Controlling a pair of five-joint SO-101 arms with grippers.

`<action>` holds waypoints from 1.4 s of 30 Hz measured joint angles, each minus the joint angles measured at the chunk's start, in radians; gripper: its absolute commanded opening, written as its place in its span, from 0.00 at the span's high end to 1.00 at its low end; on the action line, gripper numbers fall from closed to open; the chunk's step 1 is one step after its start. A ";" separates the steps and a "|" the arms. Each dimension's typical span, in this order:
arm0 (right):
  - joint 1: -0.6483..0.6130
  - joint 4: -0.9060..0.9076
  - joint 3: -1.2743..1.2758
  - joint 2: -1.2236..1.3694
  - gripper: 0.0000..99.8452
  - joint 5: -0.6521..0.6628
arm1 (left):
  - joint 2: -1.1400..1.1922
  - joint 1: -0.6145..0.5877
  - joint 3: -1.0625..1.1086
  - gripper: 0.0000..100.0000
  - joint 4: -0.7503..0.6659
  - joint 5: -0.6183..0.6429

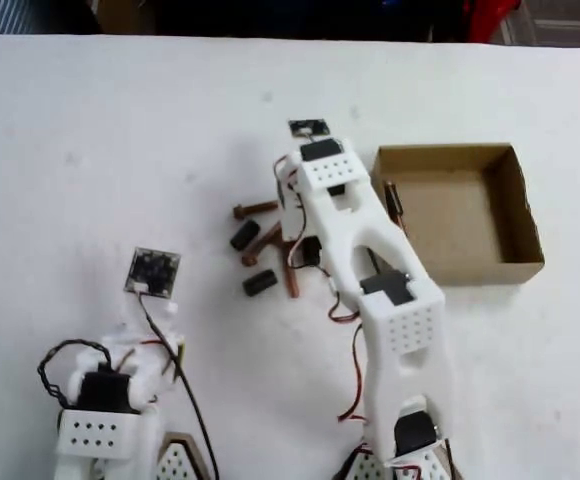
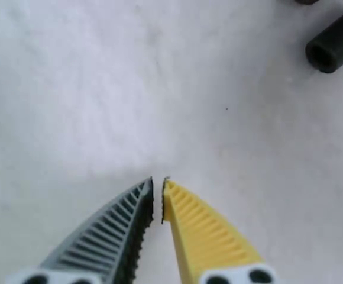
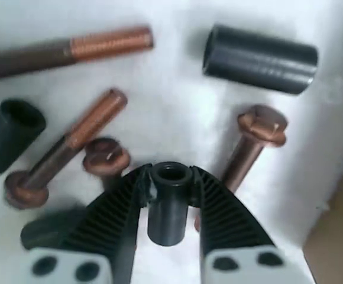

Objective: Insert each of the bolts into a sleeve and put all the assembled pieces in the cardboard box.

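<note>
The right end effector (image 3: 168,177) pinches a black sleeve (image 3: 169,207) between its fingers, close beside the cardboard box (image 1: 518,225), with loose bolts (image 3: 70,144) and sleeves (image 3: 260,59) lying just beyond. The high view sets that pile near the box's wall, while the left end effector (image 2: 158,192), fingers pressed together, hangs over the counter (image 2: 100,89) well apart from the box.

High camera looks down over whole worktop (image 1: 90,120); wrist cameras hang close above it, right one sharing the bolts (image 1: 255,209).
</note>
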 measured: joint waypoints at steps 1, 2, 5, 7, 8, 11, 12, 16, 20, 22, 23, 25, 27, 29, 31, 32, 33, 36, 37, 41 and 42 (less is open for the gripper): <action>-0.002 0.014 0.000 -0.021 0.98 0.012 | 0.000 0.000 0.000 0.93 0.000 0.000; -0.003 0.029 0.000 -0.044 0.98 0.023 | 0.000 0.000 0.000 0.93 0.000 0.000; -0.003 0.071 0.000 -0.121 0.98 0.052 | 0.000 0.000 0.000 0.93 0.000 0.000; 0.000 0.097 0.000 -0.170 0.98 0.077 | 0.000 0.000 0.000 0.93 0.000 0.000; 0.000 0.109 0.000 -0.195 0.98 0.089 | 0.000 0.000 0.000 0.93 0.000 0.000; -0.002 0.144 0.000 -0.264 0.98 0.138 | 0.000 0.000 0.000 0.93 0.000 0.000; -0.002 0.158 0.000 -0.285 0.98 0.158 | 0.000 0.000 0.000 0.93 0.000 0.000; 0.003 0.215 0.000 -0.365 0.98 0.281 | 0.000 0.000 0.000 0.93 0.000 0.000; 0.052 0.226 0.000 -0.434 0.98 0.390 | 0.000 0.000 0.000 0.93 0.000 0.000; 0.084 0.226 0.000 -0.462 0.98 0.436 | 0.000 0.000 0.000 0.93 0.000 0.000; 0.100 0.229 0.000 -0.476 0.98 0.457 | 0.000 0.000 0.000 0.93 0.000 0.000; 0.126 0.236 0.000 -0.505 0.98 0.494 | 0.000 0.000 0.000 0.93 0.000 0.000; 0.141 0.239 0.002 -0.542 0.98 0.519 | 0.000 0.000 0.000 0.93 0.000 0.000; 0.149 0.239 0.023 -0.588 0.98 0.529 | 0.000 0.000 0.000 0.93 0.000 0.000; 0.146 0.239 0.064 -0.640 0.98 0.535 | 0.000 0.000 0.000 0.93 0.000 0.000; 0.143 0.239 0.087 -0.667 0.98 0.535 | 0.000 0.000 0.000 0.93 0.000 0.000; 0.141 0.239 0.110 -0.700 0.98 0.535 | 0.000 0.000 0.000 0.93 0.000 0.000; 0.144 0.239 0.172 -0.809 0.98 0.539 | 0.000 0.000 0.000 0.93 0.000 0.000; 0.146 0.239 0.190 -0.848 0.98 0.539 | 0.000 0.000 0.000 0.93 0.000 0.000; 0.141 0.239 0.267 -1.026 0.98 0.539 | 0.000 0.000 0.000 0.93 0.000 0.000; 0.141 0.239 0.293 -1.071 0.98 0.539 | 0.000 0.000 0.000 0.93 0.000 0.000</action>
